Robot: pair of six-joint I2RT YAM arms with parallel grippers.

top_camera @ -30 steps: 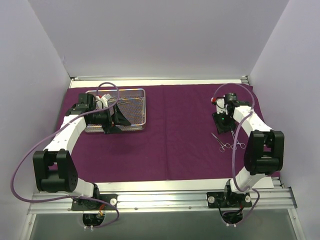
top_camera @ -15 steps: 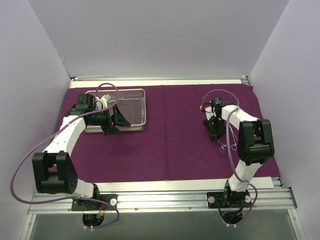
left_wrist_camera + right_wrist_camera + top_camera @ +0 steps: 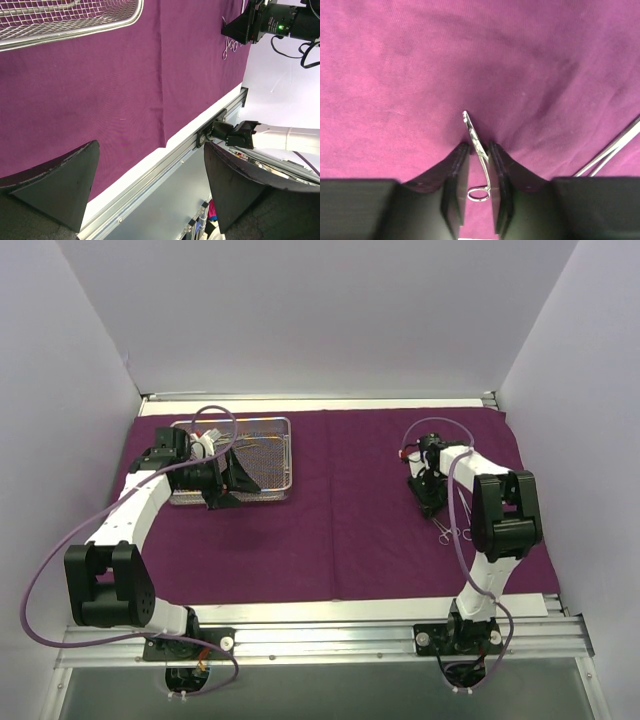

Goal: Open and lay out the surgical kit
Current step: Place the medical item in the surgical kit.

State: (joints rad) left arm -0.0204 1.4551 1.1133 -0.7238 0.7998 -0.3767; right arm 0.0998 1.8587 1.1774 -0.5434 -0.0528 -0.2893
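The deep-purple cloth (image 3: 340, 510) lies spread flat over the table. On its back left stands the wire-mesh tray (image 3: 270, 425), whose rim also shows in the left wrist view (image 3: 75, 30). My left gripper (image 3: 235, 480) hovers over the tray's front edge, wide open and empty (image 3: 150, 147). My right gripper (image 3: 430, 502) points down at the cloth on the right. Its jaws (image 3: 479, 146) stand narrowly apart around a slim steel instrument (image 3: 471, 130) that leans against the right pad, with a gap at the left pad.
One more ring-handled instrument lies on the cloth just in front of my right gripper, its shafts showing at the right of the wrist view (image 3: 607, 150). The aluminium rail (image 3: 320, 635) runs along the near edge. White walls enclose three sides.
My right arm swung left and folded in over the cloth, bringing its gripper down around one instrument. Its jaws have narrowed. The left arm has not moved.
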